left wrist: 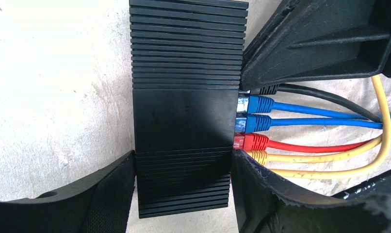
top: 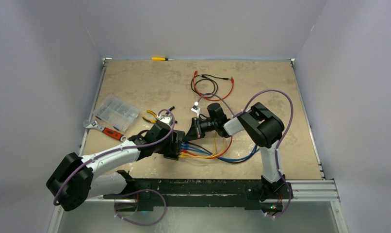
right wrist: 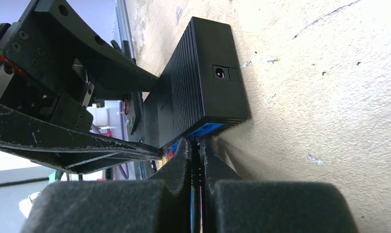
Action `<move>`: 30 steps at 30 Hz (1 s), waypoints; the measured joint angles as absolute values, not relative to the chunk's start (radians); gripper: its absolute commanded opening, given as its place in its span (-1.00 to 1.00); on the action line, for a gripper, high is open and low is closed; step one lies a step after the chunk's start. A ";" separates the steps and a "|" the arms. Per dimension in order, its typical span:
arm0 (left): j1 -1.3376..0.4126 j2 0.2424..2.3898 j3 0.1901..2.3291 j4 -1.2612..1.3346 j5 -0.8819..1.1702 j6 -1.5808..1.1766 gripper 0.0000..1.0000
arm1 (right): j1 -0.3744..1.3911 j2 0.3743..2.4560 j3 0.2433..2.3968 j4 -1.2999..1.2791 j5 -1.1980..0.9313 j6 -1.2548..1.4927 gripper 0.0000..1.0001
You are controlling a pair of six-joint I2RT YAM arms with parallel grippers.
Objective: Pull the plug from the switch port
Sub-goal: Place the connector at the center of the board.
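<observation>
The switch point(left wrist: 184, 116) is a flat black ribbed box lying on the table; it also shows in the right wrist view point(right wrist: 198, 92). My left gripper point(left wrist: 183, 161) is shut on its near end, one finger on each long side. Along its right face sit a black plug point(left wrist: 267, 90), two blue plugs point(left wrist: 259, 104), a red plug point(left wrist: 254, 141) and yellow plugs point(left wrist: 259, 156). My right gripper point(right wrist: 196, 145) is shut beside the black plug point(right wrist: 195, 167) right at the socket face. In the top view the left gripper point(top: 173, 145) and right gripper point(top: 197, 127) meet at the switch.
Coloured cables point(top: 218, 153) loop right of the switch. A clear compartment box point(top: 117, 112), a wrench point(top: 101, 127) and yellow pliers point(top: 150, 116) lie at the left. Loose red and black leads point(top: 210, 85) and a yellow screwdriver point(top: 159, 58) lie farther back.
</observation>
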State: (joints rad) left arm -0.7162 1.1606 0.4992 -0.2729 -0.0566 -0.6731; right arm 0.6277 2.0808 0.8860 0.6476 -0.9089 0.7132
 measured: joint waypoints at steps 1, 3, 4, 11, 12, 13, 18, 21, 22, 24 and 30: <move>-0.717 1.161 0.500 -0.274 -0.059 -0.677 -1.00 | 0.628 2.077 0.886 0.642 -0.907 0.707 -1.00; -0.718 1.161 0.502 -0.279 -0.063 -0.688 -1.00 | 0.629 2.070 0.886 0.631 -0.901 0.696 -1.00; -0.720 1.161 0.503 -0.281 -0.068 -0.694 -1.00 | 0.629 2.066 0.886 0.625 -0.899 0.691 -1.00; -0.728 1.165 0.517 -0.303 -0.091 -0.733 -1.00 | 0.635 2.029 0.870 0.597 -0.865 0.658 -1.00; -0.728 1.167 0.520 -0.307 -0.093 -0.739 -1.00 | 0.635 2.025 0.866 0.596 -0.860 0.654 -1.00; -0.729 1.168 0.521 -0.308 -0.094 -0.742 -1.00 | 0.635 2.022 0.862 0.596 -0.856 0.653 -1.00; -0.730 1.169 0.522 -0.311 -0.098 -0.749 -1.00 | 0.634 2.001 0.843 0.593 -0.847 0.644 -1.00; -0.719 1.169 0.527 -0.339 -0.152 -0.759 -1.00 | 0.622 1.985 0.804 0.546 -0.830 0.626 -1.00; -0.715 1.169 0.528 -0.345 -0.167 -0.762 -1.00 | 0.617 1.984 0.794 0.543 -0.835 0.625 -1.00; -0.714 1.169 0.530 -0.353 -0.183 -0.767 -1.00 | 0.611 1.971 0.786 0.534 -0.838 0.623 -1.00; -0.714 1.169 0.530 -0.356 -0.190 -0.765 -1.00 | 0.603 1.948 0.773 0.508 -0.826 0.609 -1.00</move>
